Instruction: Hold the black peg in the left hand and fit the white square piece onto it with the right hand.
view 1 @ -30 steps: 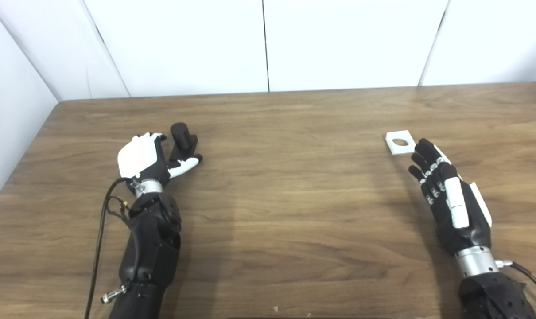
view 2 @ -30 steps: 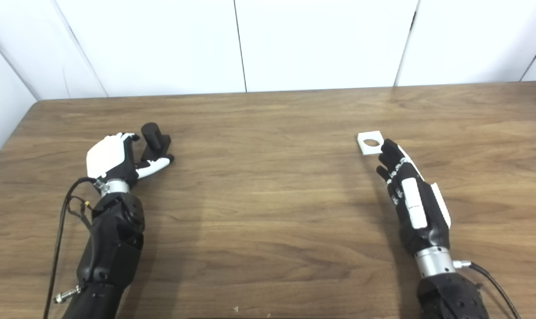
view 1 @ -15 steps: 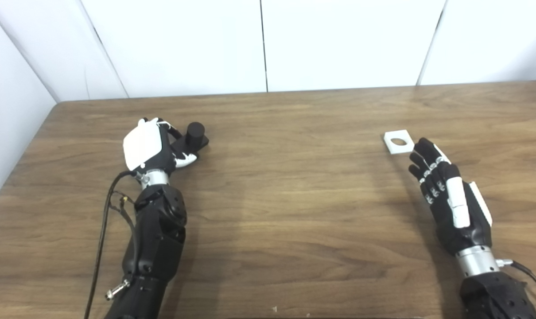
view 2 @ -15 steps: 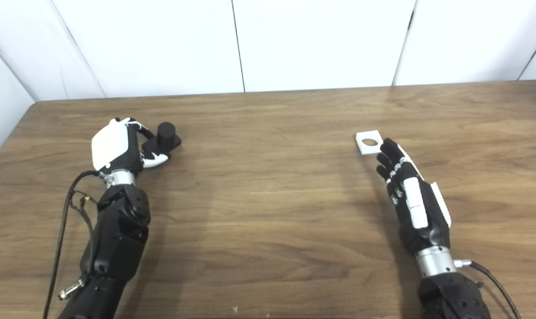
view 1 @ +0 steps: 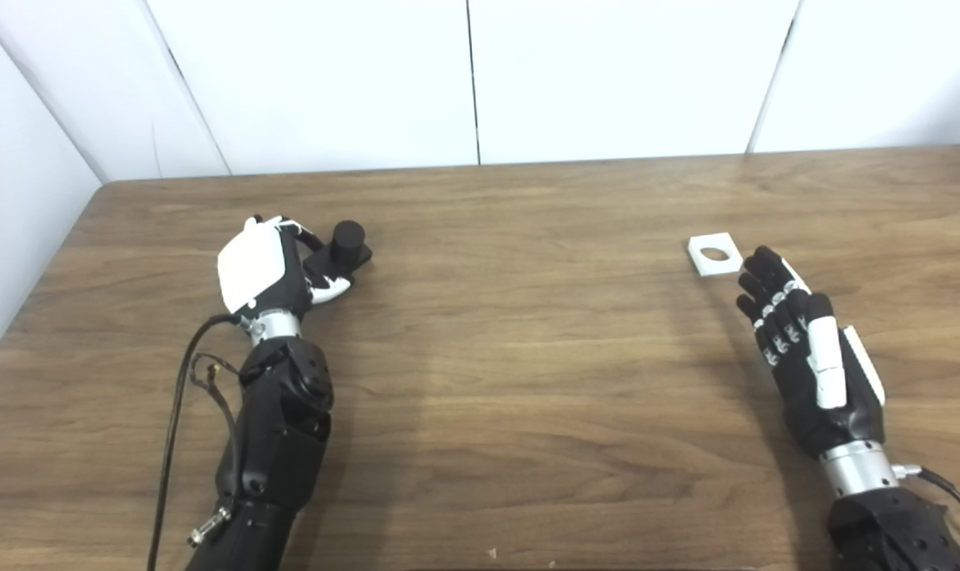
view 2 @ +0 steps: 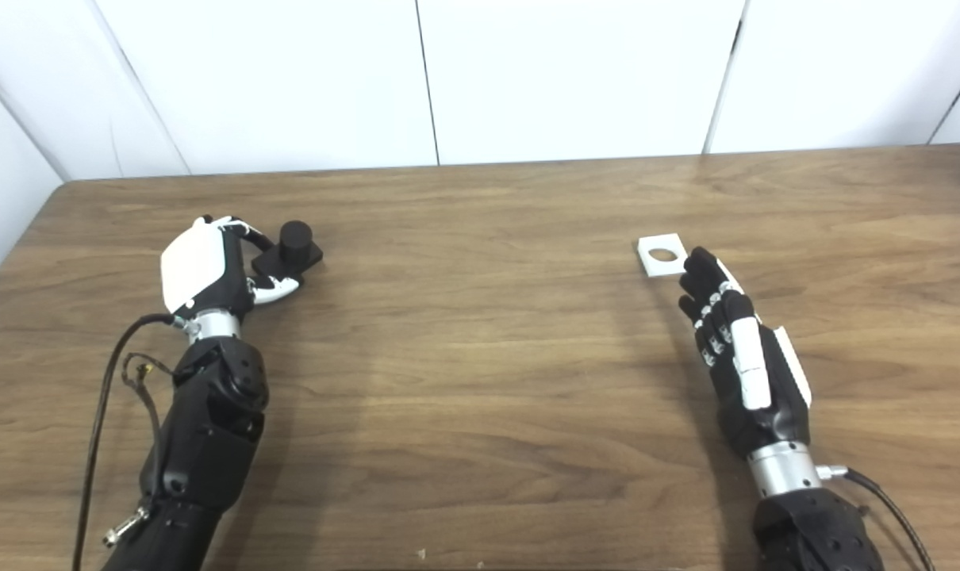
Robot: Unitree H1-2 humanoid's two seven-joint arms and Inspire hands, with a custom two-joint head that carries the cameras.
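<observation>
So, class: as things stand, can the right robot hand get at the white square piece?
Probably yes. The white square piece lies flat just beyond the open right robot hand, and nothing sits between them on the table.

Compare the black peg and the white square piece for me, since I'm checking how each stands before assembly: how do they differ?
The black peg is dark, a round post rising from a flat base; the white square piece is a pale flat plate with a round hole. The peg sits at the left hand, whose fingers curl around its base; the white piece lies apart, just beyond the open right hand. Both rest on the table.
</observation>
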